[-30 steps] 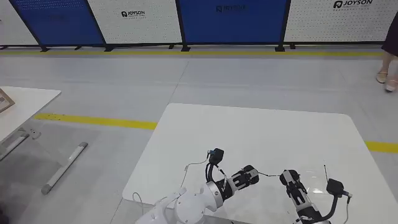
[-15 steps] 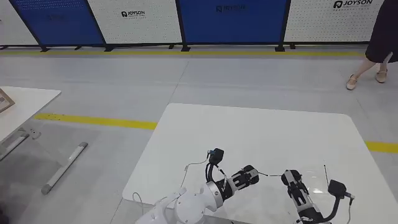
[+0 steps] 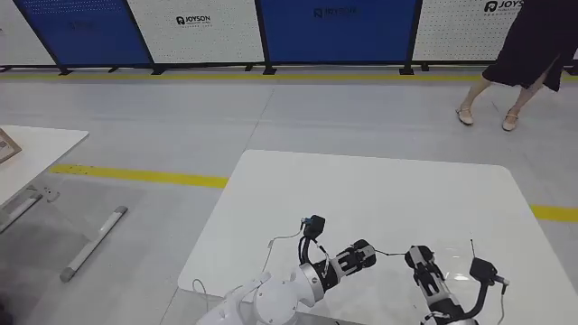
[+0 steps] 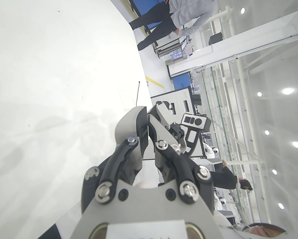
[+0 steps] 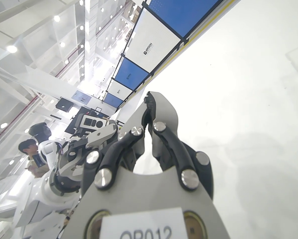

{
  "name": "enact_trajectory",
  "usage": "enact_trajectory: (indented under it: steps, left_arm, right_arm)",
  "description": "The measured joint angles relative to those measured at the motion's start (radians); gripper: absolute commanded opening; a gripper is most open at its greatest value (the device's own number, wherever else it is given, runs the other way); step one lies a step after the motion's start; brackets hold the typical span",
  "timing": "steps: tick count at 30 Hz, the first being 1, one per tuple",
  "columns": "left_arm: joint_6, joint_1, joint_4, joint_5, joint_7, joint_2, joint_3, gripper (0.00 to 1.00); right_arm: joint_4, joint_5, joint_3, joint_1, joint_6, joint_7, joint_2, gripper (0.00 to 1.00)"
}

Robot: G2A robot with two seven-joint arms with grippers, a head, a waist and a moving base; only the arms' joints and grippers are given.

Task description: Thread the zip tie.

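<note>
A thin black zip tie (image 3: 390,254) spans the short gap between my two grippers near the front edge of the white table (image 3: 361,190). My left gripper (image 3: 366,255) points toward the right one and is shut on one end of the tie. My right gripper (image 3: 415,256) faces it and is shut on the other end. In the left wrist view the left gripper (image 4: 147,115) has its jaws pressed together, with the right gripper's fingers (image 4: 161,118) just behind them. In the right wrist view the right gripper (image 5: 147,101) is also shut, with the left arm's gripper (image 5: 99,130) close beside it.
A second black zip tie (image 3: 471,249) lies straight on the table to the right of the right arm, also seen from the left wrist (image 4: 138,93). The table's front edge is close to both arms. Bare tabletop stretches away behind the grippers.
The right arm shifted slightly to the right and then back left. The left arm and the held zip tie stayed in place.
</note>
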Motion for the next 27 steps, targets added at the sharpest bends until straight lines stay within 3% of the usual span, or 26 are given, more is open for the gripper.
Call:
enact_trajectory:
  steps: [16,27]
  left_arm:
    - [0.0,0.0,0.0,0.0,0.0,0.0,0.0,0.0]
    - [-0.07,0.009,0.009,-0.029,0.008,-0.005,0.003,0.0]
  right_arm:
    - [0.002,0.028,-0.003,0.011,-0.008,0.033,-0.007,0.0]
    - [0.02,0.06,0.0,0.024,-0.032,0.066,-0.011,0.0]
